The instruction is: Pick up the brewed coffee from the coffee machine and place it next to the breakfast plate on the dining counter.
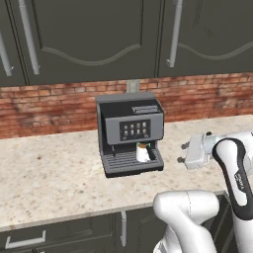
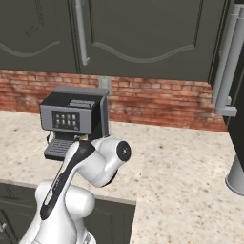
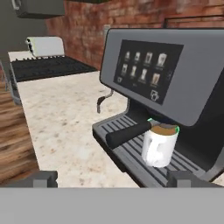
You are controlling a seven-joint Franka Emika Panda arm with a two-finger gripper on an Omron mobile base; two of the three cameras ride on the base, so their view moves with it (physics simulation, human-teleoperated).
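Currently your gripper stands wide open and empty; advance toward one o'clock, straddling the mug below the portafilter handle.

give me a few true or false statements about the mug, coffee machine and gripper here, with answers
1. The mug stands on the slatted drip tray of the coffee machine. True.
2. The gripper is shut on the mug. False: it is open, apart from the mug, to the machine's right.
3. The mug is empty. False: brown coffee shows inside.
4. The machine sits on the counter against a brick wall. True.
5. The mug lies on its side. False: it stands upright.
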